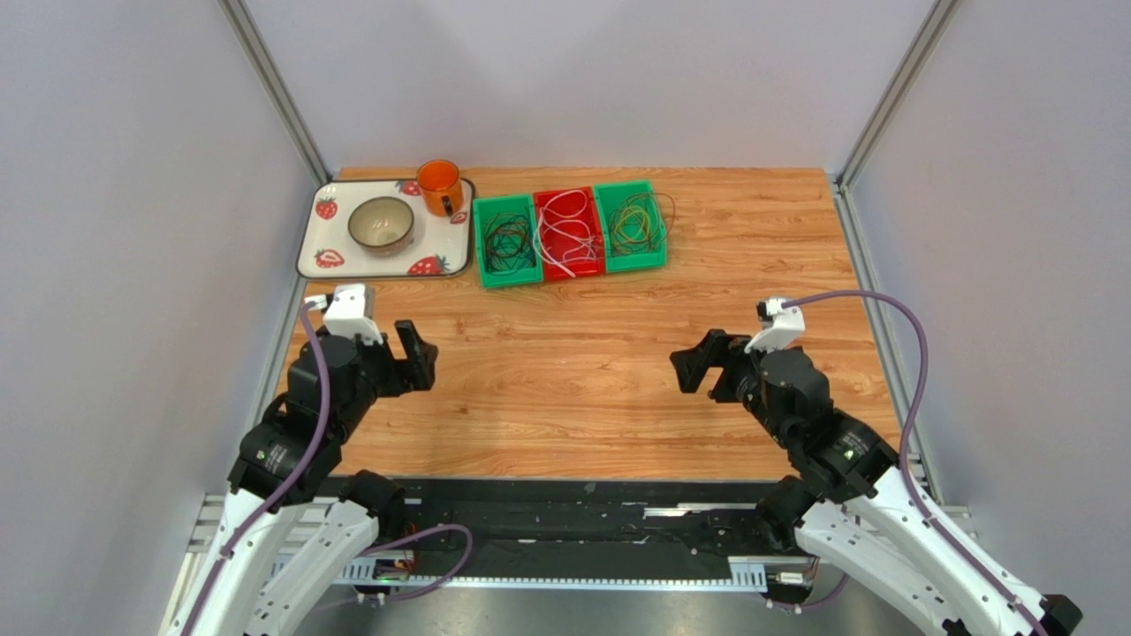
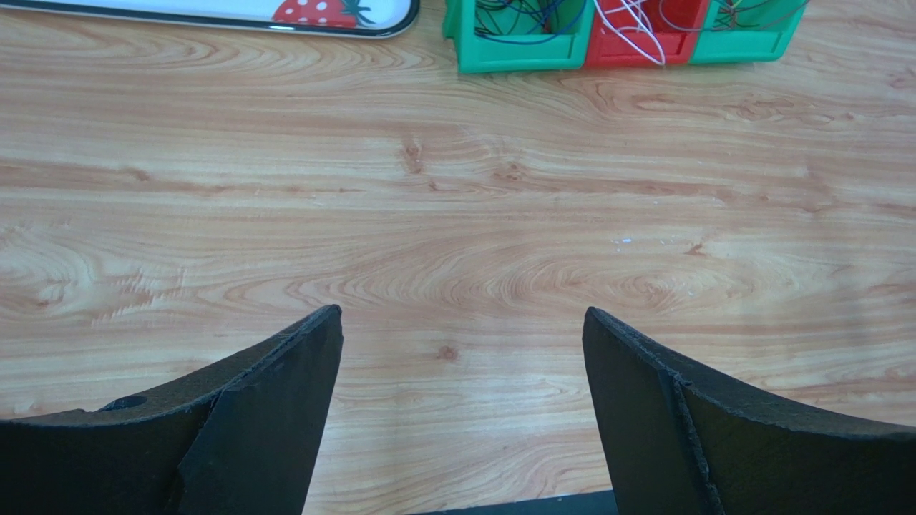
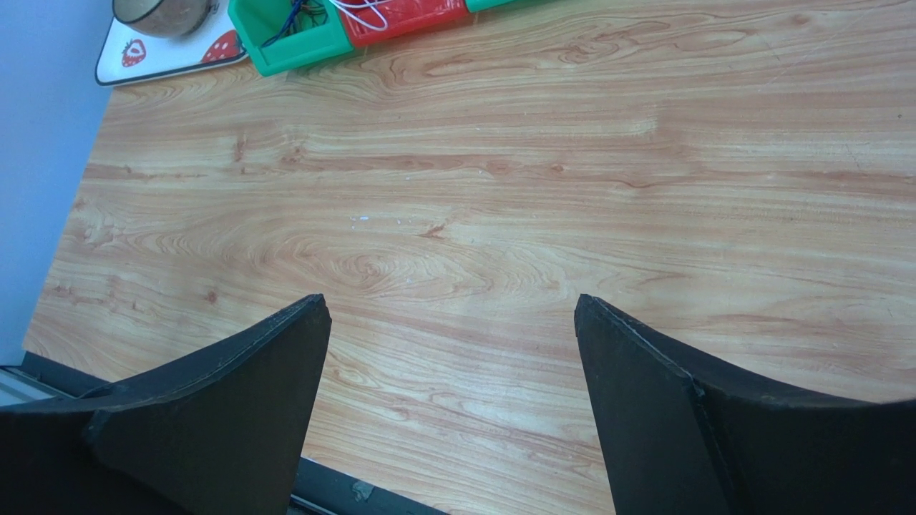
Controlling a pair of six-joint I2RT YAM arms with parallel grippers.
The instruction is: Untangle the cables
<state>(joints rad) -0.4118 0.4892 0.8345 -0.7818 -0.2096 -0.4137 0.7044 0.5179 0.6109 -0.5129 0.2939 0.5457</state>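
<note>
Hovering over the light wooden table [image 1: 584, 398], the black two-finger left gripper [image 2: 462, 322] at eight o'clock and right gripper [image 3: 452, 306] at four o'clock stand wide open, empty. At twelve o'clock, green and red plastic bins [image 1: 510, 280] hold the thin looped cables [image 1: 568, 232], apart by colour. Untangling looks finished; the next move probably needs no grasp.

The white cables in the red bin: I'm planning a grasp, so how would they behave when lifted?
The white cables lie in loose loops, so probably floppy and drooping. They look thin, so likely light. Their loops overlap, so lifting one may drag others along.
</note>
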